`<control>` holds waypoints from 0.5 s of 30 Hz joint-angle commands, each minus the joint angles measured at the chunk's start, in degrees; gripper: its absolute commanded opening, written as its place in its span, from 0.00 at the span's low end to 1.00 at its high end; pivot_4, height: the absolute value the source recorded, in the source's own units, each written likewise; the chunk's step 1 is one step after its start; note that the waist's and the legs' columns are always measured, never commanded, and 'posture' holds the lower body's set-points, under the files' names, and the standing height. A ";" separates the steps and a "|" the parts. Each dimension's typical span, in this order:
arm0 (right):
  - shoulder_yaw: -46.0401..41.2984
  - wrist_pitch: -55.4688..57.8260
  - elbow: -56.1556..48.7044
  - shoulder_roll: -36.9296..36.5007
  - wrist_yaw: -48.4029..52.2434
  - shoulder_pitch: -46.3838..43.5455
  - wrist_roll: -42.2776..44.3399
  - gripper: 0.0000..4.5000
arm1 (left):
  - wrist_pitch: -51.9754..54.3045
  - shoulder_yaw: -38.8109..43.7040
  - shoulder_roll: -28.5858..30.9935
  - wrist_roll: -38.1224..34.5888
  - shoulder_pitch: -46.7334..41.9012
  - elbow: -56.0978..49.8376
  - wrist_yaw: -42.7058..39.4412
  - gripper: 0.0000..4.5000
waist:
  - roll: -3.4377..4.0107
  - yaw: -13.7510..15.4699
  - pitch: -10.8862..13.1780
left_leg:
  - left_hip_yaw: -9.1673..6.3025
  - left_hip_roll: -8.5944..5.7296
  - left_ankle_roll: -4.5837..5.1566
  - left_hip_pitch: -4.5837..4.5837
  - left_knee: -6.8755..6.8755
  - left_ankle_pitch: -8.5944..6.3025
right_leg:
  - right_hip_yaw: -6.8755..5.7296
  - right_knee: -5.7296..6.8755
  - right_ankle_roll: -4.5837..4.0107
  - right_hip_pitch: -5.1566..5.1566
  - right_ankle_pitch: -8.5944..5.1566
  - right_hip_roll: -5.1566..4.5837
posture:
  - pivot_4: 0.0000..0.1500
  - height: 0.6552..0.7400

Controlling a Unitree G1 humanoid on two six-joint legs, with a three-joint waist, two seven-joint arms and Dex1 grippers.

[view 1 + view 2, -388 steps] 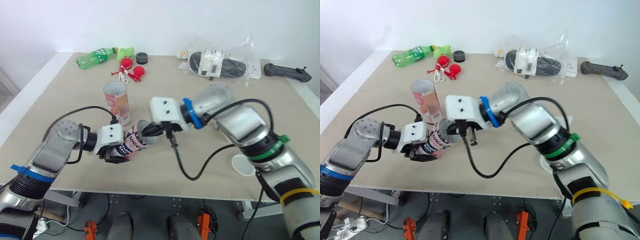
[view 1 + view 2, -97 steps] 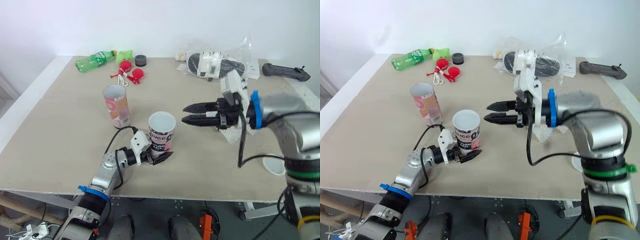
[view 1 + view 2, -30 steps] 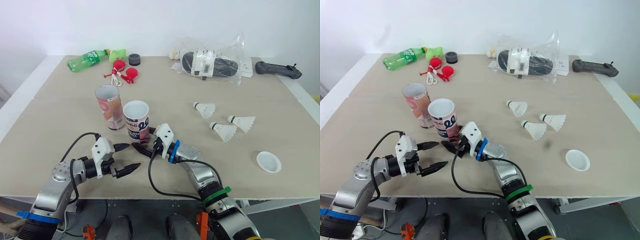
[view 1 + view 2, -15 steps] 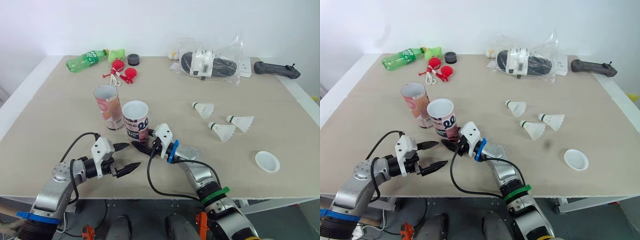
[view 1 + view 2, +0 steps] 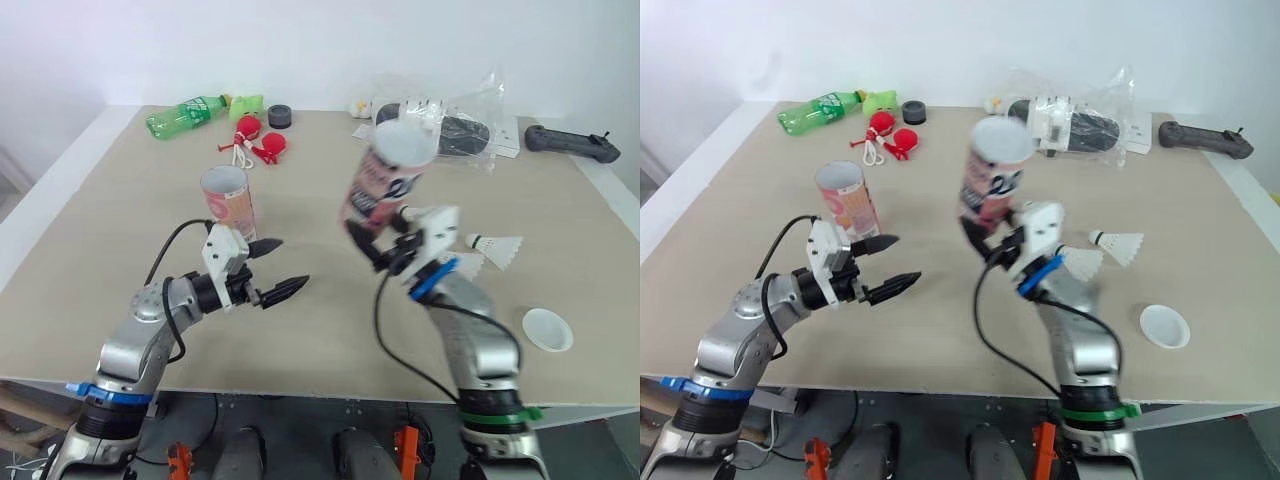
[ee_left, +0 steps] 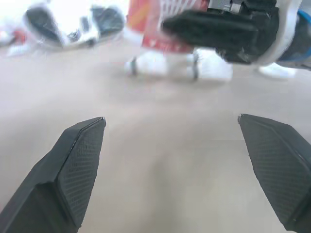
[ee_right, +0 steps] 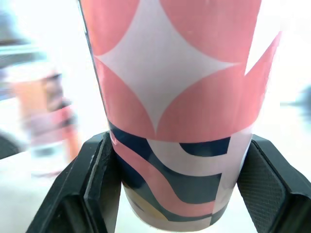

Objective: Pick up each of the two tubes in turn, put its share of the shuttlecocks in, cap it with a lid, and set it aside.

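Two tubes: the standing tube (image 5: 228,205) is upright on the surface (image 5: 120,220) left of centre, mouth up; the lifted tube (image 5: 385,180) hangs clear of the surface at upper centre, pinched near its base by the right tool (image 5: 383,243), long axis near vertical, top end leaning toward the right. Three shuttlecocks at right: one (image 5: 497,247) in the open, two (image 5: 1077,262) partly behind the right arm; one white lid (image 5: 547,329) at lower right. The left tool (image 5: 285,265) hovers spread and empty, lower left of centre, just below the standing tube. Along the upper edge: green bottle (image 5: 190,113); red toys (image 5: 258,140); black disc (image 5: 281,117); plastic bag (image 5: 440,125); black controller (image 5: 572,142).
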 commanded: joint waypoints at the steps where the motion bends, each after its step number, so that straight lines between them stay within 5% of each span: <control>1: -8.30 3.15 -6.80 -2.92 -4.97 1.50 2.47 0.67 | -0.58 -2.60 -2.11 0.20 -4.62 2.14 -1.74 1.00 | 0.01 0.04 0.01 | -0.02 -0.02 0.01 -0.01 0.01 0.01 | -0.02 0.00 0.00 -0.01 0.00 0.00 | 1.00 1.00; 6: -23.14 0.99 -3.63 -7.90 -12.16 6.25 0.54 0.67 | -6.30 -7.20 -8.88 3.58 -14.15 12.81 -4.90 1.00 | 0.05 0.14 0.01 | 0.01 -0.07 0.05 0.01 0.02 0.03 | 0.02 0.01 0.01 0.02 0.03 -0.02 | 1.00 1.00; 15: -34.94 -6.88 17.60 -12.25 -16.84 8.56 -0.11 0.67 | -10.88 -9.71 -18.60 5.80 -21.94 20.84 -6.02 1.00 | 0.28 -0.38 -0.08 | 0.15 -0.11 0.10 0.09 0.01 0.02 | 0.21 -0.02 0.08 0.06 0.03 -0.03 | 1.00 1.00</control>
